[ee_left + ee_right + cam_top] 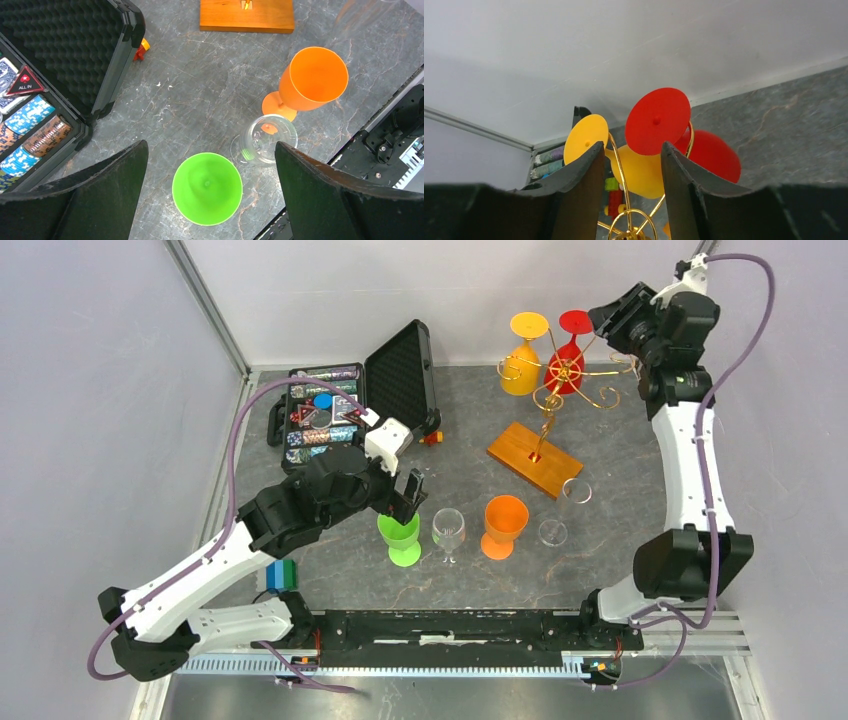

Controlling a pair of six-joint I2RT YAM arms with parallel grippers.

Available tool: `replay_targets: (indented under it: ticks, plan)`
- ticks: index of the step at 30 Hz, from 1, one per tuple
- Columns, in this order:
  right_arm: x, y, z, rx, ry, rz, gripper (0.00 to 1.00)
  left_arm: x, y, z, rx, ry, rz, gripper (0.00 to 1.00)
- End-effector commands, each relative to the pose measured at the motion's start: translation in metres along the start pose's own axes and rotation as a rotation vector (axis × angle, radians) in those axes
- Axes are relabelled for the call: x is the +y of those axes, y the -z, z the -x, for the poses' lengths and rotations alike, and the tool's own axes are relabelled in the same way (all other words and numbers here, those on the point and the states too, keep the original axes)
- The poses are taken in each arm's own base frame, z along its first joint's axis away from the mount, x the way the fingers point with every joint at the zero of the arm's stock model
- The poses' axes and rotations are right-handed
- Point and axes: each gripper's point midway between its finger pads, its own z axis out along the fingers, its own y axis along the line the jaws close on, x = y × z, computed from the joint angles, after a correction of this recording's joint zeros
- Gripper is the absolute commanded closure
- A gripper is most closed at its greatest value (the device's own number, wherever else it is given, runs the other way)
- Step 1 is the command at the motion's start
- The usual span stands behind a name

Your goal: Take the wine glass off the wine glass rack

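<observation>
The wine glass rack [565, 378] is gold wire on a wooden base [535, 458]. A yellow glass [522, 365] and a red glass [572, 348] hang upside down on its far arms. My right gripper [618, 325] is open just right of the red glass. In the right wrist view its fingers [585, 185] frame a rack wire [620, 170], with the yellow glass [641, 172] and the red glass [658, 120] beyond the tips, untouched. My left gripper [405, 495] is open above a green glass [402, 537], which stands between its fingers [100, 190] in the left wrist view [207, 188].
A clear glass [448, 530], an orange glass [503, 523] and another clear glass [565, 510] stand in a row right of the green one. An open black foam-lined case [400, 370] with poker chips [320, 415] sits at the back left. Walls close in behind the rack.
</observation>
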Motion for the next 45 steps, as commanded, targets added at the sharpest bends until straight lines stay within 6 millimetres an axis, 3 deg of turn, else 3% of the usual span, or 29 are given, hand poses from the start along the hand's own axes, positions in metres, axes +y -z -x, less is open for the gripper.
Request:
replay_targets:
  ticks: [1,10,16,22,29,39,45]
  plan:
    - [0.022,-0.006,0.013,-0.031,-0.075,0.088,0.5,0.0,0.002,0.012,-0.058,-0.011,0.0,0.0]
    - [-0.015,-0.031,-0.001,-0.037,-0.076,-0.041,0.47,0.003,0.001,0.009,-0.054,-0.015,0.01,0.0]
    - [-0.024,-0.037,0.004,-0.07,-0.03,-0.071,0.48,0.003,0.001,0.008,-0.052,-0.02,0.014,0.0]
    - [-0.03,-0.051,-0.009,-0.03,-0.038,-0.067,0.49,0.005,0.0,0.008,-0.051,-0.023,0.02,0.0]
    - [-0.022,-0.054,-0.009,-0.039,-0.052,-0.021,0.49,0.006,-0.001,0.008,-0.052,-0.031,0.03,0.0]
    - [-0.003,-0.062,-0.017,-0.007,-0.153,0.093,0.59,0.008,0.0,0.007,-0.055,-0.03,0.038,0.0]
    - [0.001,-0.057,-0.021,0.005,-0.234,0.103,0.63,0.01,0.001,0.007,-0.057,-0.03,0.046,0.0]
